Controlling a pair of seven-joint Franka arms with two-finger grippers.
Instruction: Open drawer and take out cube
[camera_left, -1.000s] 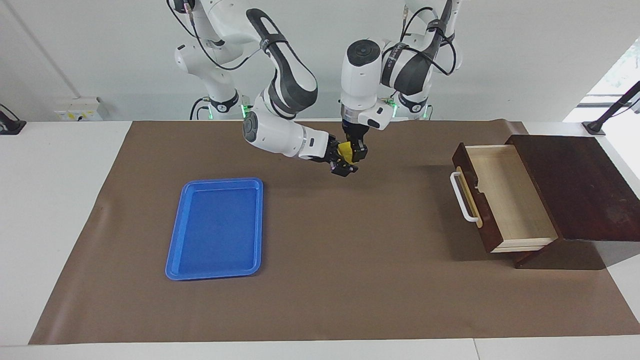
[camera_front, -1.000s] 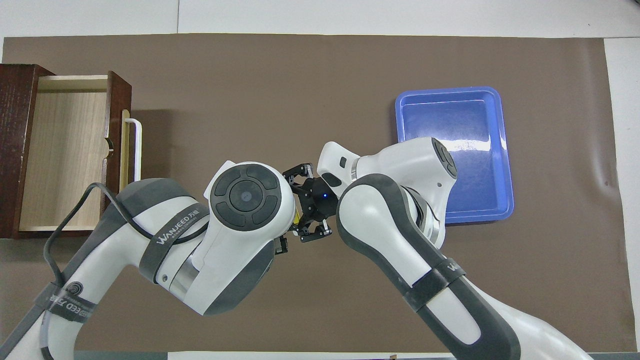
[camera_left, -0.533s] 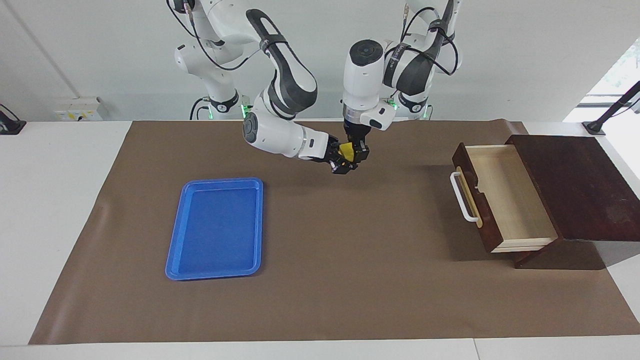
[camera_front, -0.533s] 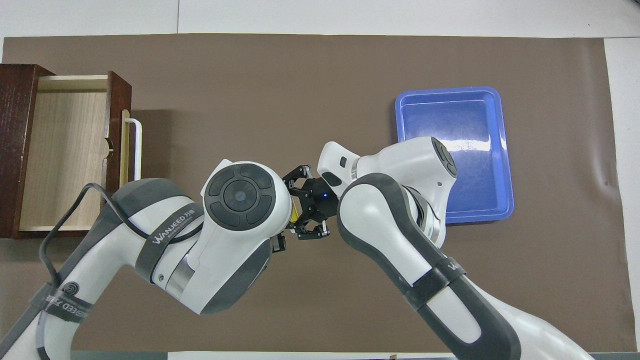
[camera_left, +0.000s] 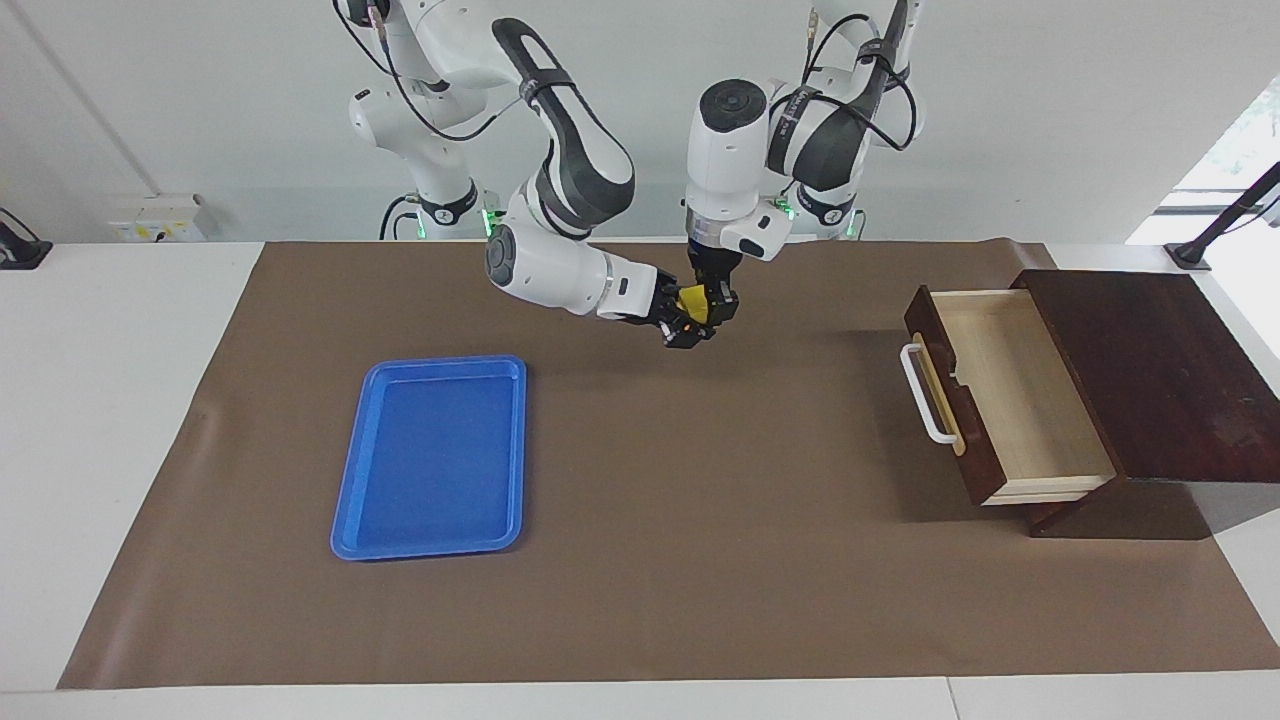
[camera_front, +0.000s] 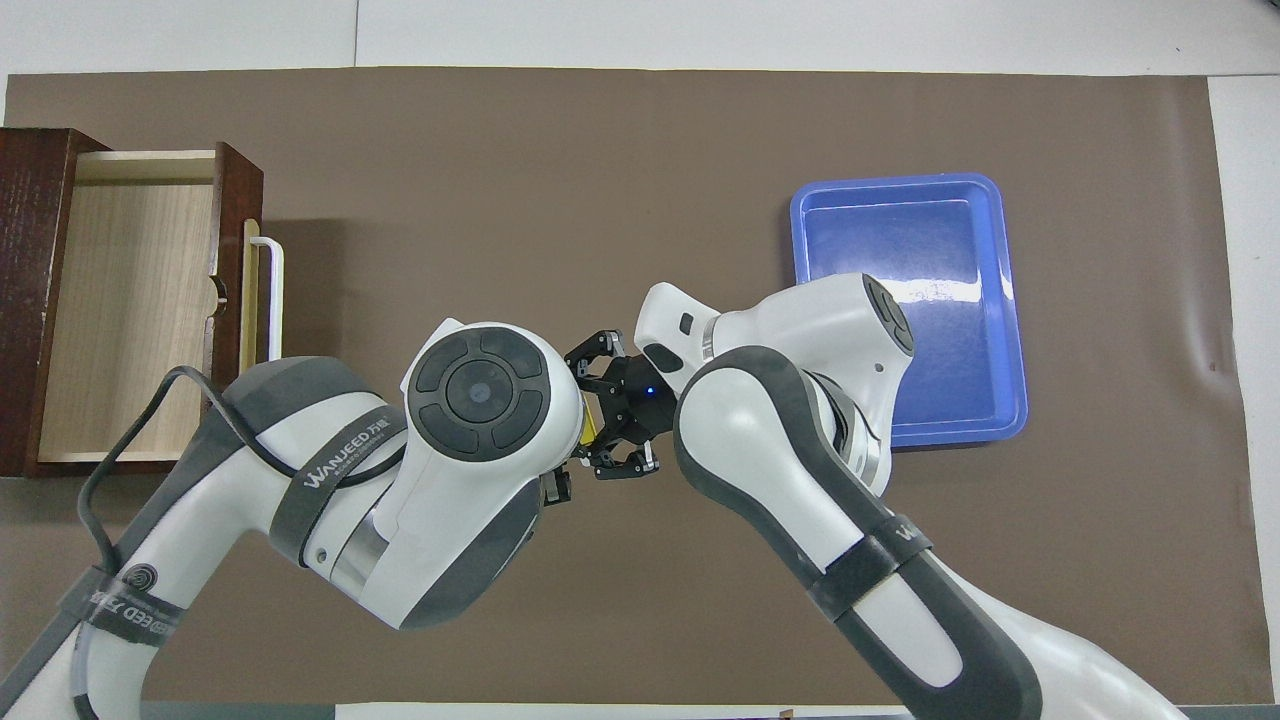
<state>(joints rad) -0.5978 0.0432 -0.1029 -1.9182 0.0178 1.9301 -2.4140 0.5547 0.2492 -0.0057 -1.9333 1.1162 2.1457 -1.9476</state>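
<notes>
Facing view | cube (camera_left: 691, 300) small, yellow | left gripper (camera_left: 712, 308) clamps it | right gripper (camera_left: 682, 322) unclear

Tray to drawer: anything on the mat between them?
Nothing on the mat between blue tray and drawer; facing view shows both grippers meeting at the cube, held above it.

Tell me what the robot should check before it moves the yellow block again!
1. Drawer pulled open: ok.
2. Cube out of the drawer, up in the air over the brown mat: ok.
3. Left gripper and right gripper both at the cube: ok.
4. Which gripper really holds the cube: cannot tell.
5. Blue tray has bare room inside, toward the right arm's end of the table: ok.
</notes>
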